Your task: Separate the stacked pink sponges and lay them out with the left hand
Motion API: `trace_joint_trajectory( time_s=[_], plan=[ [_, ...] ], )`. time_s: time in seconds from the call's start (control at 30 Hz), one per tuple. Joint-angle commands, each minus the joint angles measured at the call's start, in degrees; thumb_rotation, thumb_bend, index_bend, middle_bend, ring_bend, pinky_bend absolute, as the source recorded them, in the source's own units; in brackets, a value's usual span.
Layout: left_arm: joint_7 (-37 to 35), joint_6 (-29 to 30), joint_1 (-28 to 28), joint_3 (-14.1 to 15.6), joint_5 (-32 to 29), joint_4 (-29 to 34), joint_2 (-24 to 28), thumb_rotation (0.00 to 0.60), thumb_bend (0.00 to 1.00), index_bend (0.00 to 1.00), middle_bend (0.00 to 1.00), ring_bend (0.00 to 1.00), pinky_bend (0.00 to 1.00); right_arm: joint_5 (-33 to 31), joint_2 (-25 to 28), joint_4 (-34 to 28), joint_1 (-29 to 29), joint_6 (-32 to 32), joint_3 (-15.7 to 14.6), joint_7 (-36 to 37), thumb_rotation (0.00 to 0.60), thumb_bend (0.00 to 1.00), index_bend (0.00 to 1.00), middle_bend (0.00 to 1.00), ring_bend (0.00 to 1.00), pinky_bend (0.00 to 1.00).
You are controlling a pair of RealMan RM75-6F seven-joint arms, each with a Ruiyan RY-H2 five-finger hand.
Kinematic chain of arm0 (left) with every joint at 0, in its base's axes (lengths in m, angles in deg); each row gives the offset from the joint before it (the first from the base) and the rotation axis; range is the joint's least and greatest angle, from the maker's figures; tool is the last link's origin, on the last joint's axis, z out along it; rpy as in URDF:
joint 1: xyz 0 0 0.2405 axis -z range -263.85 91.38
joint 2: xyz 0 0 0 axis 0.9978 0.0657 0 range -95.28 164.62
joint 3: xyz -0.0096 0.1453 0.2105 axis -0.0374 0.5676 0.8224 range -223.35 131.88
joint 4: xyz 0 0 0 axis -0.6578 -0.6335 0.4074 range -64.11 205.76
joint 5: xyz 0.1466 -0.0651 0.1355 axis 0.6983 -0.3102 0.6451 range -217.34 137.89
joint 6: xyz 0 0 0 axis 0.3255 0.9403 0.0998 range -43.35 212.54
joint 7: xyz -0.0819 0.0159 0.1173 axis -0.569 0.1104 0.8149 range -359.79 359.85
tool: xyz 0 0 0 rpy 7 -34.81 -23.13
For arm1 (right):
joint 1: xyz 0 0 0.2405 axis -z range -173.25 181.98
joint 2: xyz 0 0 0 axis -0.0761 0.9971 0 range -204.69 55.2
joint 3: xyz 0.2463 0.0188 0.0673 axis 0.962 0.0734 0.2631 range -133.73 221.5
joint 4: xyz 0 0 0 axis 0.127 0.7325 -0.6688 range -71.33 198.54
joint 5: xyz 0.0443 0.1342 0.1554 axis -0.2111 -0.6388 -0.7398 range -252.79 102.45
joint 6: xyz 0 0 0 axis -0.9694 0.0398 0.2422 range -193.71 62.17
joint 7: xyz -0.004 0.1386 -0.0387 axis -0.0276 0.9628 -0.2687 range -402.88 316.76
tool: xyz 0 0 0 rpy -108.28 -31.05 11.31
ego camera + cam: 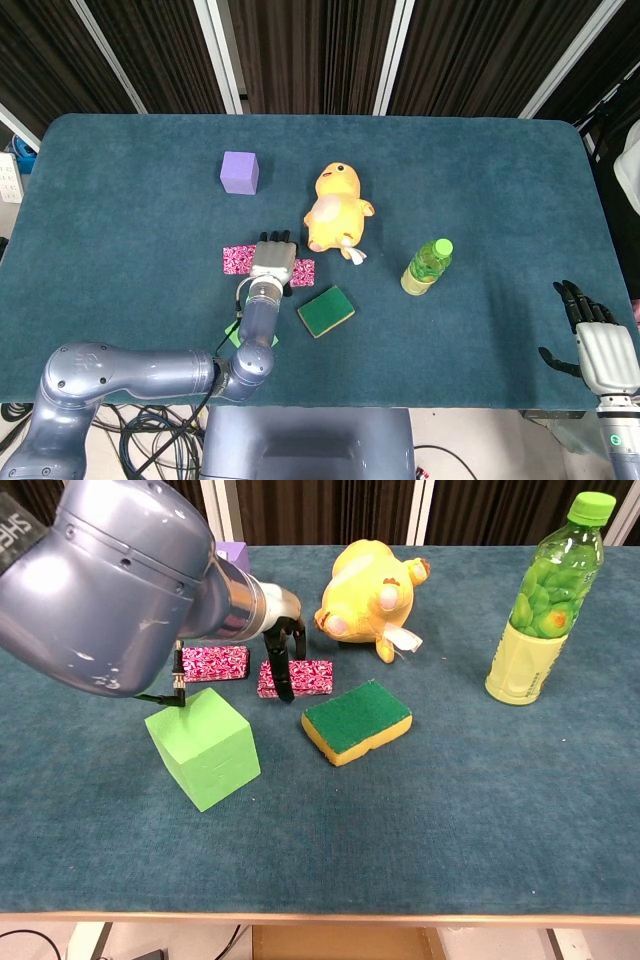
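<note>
Two pink patterned sponges lie side by side left of the table's middle. One pink sponge (215, 663) (236, 260) lies alone on the cloth. My left hand (283, 652) (272, 260) reaches over the other pink sponge (312, 678) (303, 272) and grips it, its dark fingers (273, 672) straddling the sponge's left half. That sponge sits low, at or just above the table. My right hand (597, 345) hangs over the table's near right corner with its fingers apart and nothing in it.
A green cube (205, 745) stands just in front of the pink sponges. A green-and-yellow sponge (357, 720) lies to their right. A yellow plush duck (372, 600) is behind, a green bottle (540, 610) at far right, a purple cube (239, 172) at the back left.
</note>
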Motion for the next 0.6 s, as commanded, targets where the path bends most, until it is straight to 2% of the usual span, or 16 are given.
trace_joint_trajectory(
  time_s=[0.03, 0.27, 0.6],
  plan=[
    [-0.3, -0.1, -0.2, -0.4, 0.3, 0.2, 0.1, 0.600, 0.18, 0.29, 0.10, 0.00, 0.00, -0.1, 0.0, 0.0, 0.0, 0.1, 0.0, -0.1, 0.600, 0.19, 0.00, 0.08, 0.16, 0.22],
    [-1.6, 0.2, -1.1, -1.6, 1.4, 2.4, 1.8, 0.600, 0.18, 0.31, 0.10, 0.00, 0.00, -0.2, 0.0, -0.1, 0.1, -0.1, 0.1, 0.0, 0.600, 0.19, 0.00, 0.08, 0.16, 0.22],
    [-0.9, 1.9, -3.4, -0.3, 2.5, 8.7, 7.6, 0.600, 0.18, 0.32, 0.10, 0.00, 0.00, -0.3, -0.2, -0.2, -0.1, 0.2, 0.0, -0.8, 0.600, 0.19, 0.00, 0.08, 0.16, 0.22]
  ],
)
